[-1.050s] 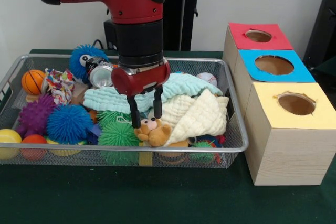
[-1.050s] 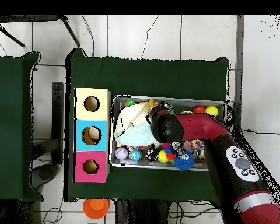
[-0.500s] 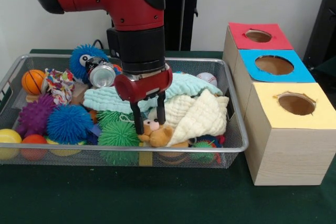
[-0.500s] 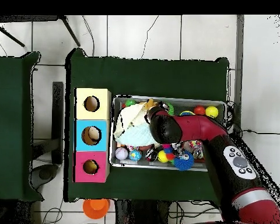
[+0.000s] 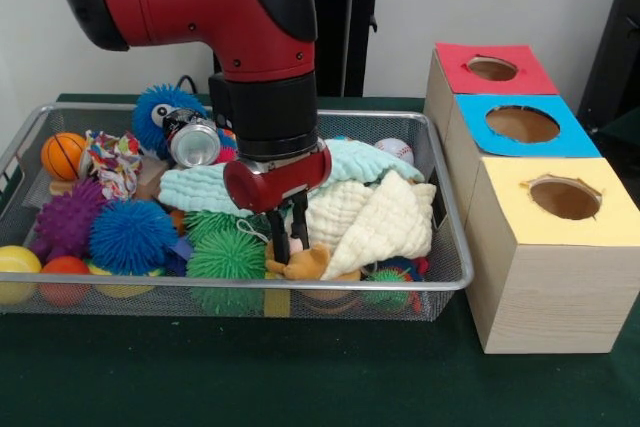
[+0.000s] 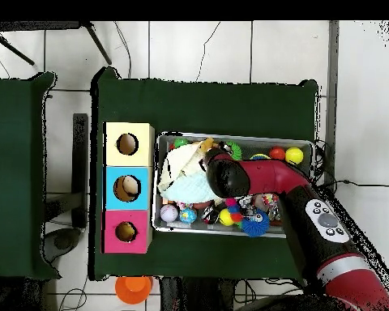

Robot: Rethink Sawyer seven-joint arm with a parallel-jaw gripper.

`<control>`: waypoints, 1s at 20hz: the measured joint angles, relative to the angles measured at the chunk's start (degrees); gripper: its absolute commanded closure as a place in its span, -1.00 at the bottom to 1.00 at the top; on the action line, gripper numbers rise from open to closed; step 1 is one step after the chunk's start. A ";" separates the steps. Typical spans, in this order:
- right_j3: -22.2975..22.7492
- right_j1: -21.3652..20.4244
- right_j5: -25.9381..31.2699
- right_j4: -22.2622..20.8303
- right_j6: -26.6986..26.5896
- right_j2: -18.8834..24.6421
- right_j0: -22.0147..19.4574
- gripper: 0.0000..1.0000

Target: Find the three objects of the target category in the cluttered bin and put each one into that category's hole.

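Observation:
A small brown teddy bear (image 5: pixel 306 264) lies at the front of the wire bin (image 5: pixel 441 199), beside a cream cloth (image 5: pixel 385 222). My gripper (image 5: pixel 288 245) is down on the bear's head, and its two fingers are drawn in close on either side of it. The head is mostly hidden behind them. In the overhead view the red arm (image 6: pixel 258 175) covers most of the gripper and part of the bear. Three boxes with holes stand beside the bin: yellow (image 5: pixel 563 197), blue (image 5: pixel 522 124) and red (image 5: pixel 492 69).
A mint cloth (image 5: pixel 345 162) lies behind the cream one. A green spiky ball (image 5: pixel 225 257), a blue spiky ball (image 5: pixel 130 235) and a purple one (image 5: pixel 68 217) crowd the left. A drink can (image 5: pixel 192 139), a basketball (image 5: pixel 63 155) and a baseball (image 5: pixel 394 150) lie further back.
The gripper has come down onto the teddy bear, and its fingers have narrowed from wide apart to close around the bear's head.

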 measured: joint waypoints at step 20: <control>1.36 -5.45 1.95 0.73 0.00 -3.62 4.26 1.00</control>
